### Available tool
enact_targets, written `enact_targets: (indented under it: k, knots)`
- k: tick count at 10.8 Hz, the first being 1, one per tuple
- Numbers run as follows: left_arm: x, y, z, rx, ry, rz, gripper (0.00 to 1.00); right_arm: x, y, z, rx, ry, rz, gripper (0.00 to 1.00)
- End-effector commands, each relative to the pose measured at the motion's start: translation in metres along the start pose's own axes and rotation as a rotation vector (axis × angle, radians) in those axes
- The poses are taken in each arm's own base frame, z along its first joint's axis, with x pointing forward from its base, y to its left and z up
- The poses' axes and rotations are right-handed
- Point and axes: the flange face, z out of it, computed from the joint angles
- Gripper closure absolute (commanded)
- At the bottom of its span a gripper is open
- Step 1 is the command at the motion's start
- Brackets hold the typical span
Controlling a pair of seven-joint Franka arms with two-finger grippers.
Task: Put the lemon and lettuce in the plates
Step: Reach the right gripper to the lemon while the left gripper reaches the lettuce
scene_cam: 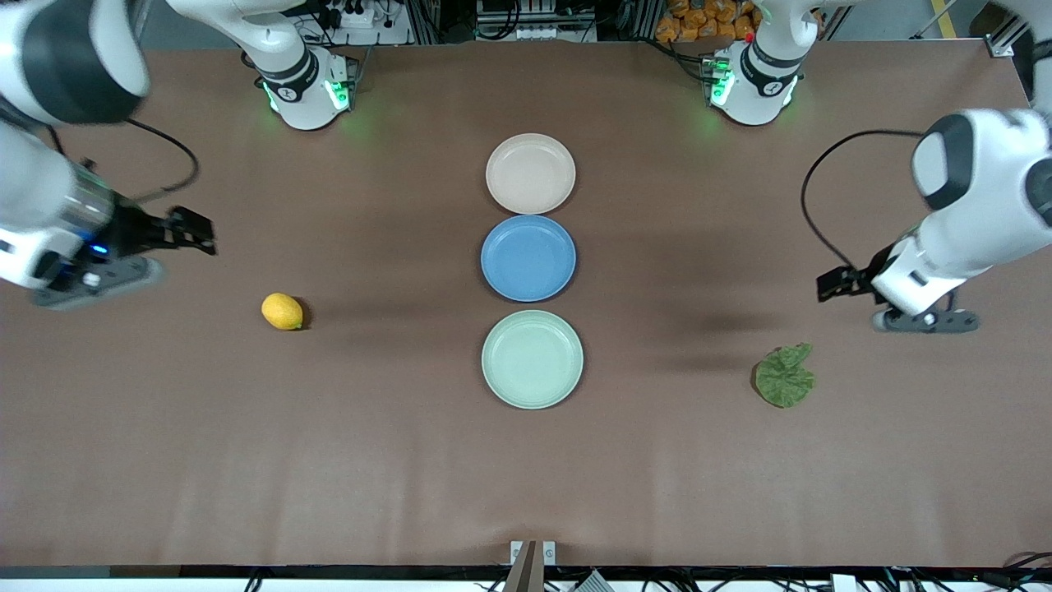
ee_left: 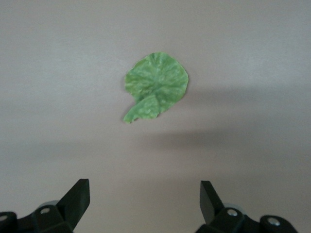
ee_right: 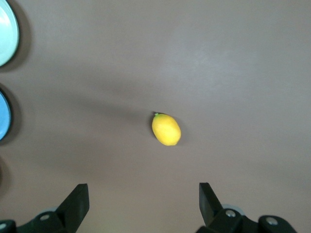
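**While hovering empty-handed: wrong plate, snagged leaf, runaway fruit**

While hanging with fingers spread and nothing between them, courts several slips, listed from biggest thing to smallest.

Table (scene_cam: 526, 477): brown, smooth, flat. Offers no edge to stop anything nudged. Would scrape or jam a fingertip on too deep a descent.

Left gripper (scene_cam: 830, 284) (ee_left: 144, 194): hangs over bare table at the left arm's end, just beside the lettuce, jaws apart, holding nothing. Right gripper (scene_cam: 197, 234) (ee_right: 143, 196): hangs over bare table at the right arm's end, near the lemon, jaws apart, holding nothing. Could clash over the middle of the table if sent there together.

Plates: stand in one close-packed line at mid-table, with the beige-pink plate (scene_cam: 530, 173) farthest from the front camera, the blue plate (scene_cam: 528, 258) between, and the mint plate (scene_cam: 532, 359) nearest. Invites a drop into the blue one, wedged between both targets and no part of the job.

Lettuce (scene_cam: 785, 376) (ee_left: 156, 85): lies flat on the table toward the left arm's end, well apart from the plates, roughly level with the mint one. Looks thin and probably limp. May slide ahead of closing pads, get caught by an edge only, or dangle and drape over a rim.

Lemon (scene_cam: 282, 312) (ee_right: 166, 129): rests on the table toward the right arm's end, well apart from the plates. Looks rounded and probably slick. May squirt out of an off-centre pinch, roll away, or wander across a shallow plate once released.
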Motion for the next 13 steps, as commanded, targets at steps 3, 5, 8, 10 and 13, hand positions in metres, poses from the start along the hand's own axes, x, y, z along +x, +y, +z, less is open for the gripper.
enact_targets:
  k: [3,5,8,10,13]
  knots:
    - [0.032,-0.004,0.102,0.027,0.035,0.031,0.0,-0.004,-0.041,0.118,-0.002,0.012,-0.081,0.0]
    - [0.041,-0.005,0.124,0.021,0.038,0.029,0.0,-0.011,-0.039,0.135,0.006,-0.016,-0.079,0.0]
    - [0.049,0.006,0.169,0.01,0.061,0.036,0.0,-0.022,-0.03,0.183,0.001,0.008,-0.163,0.0]
    - [0.052,0.005,0.187,0.007,0.059,0.036,0.02,-0.033,-0.019,0.213,-0.008,0.035,-0.218,0.0]
    - [0.055,0.007,0.195,0.007,0.054,0.05,0.11,-0.032,0.01,0.255,-0.009,0.014,-0.221,0.0]
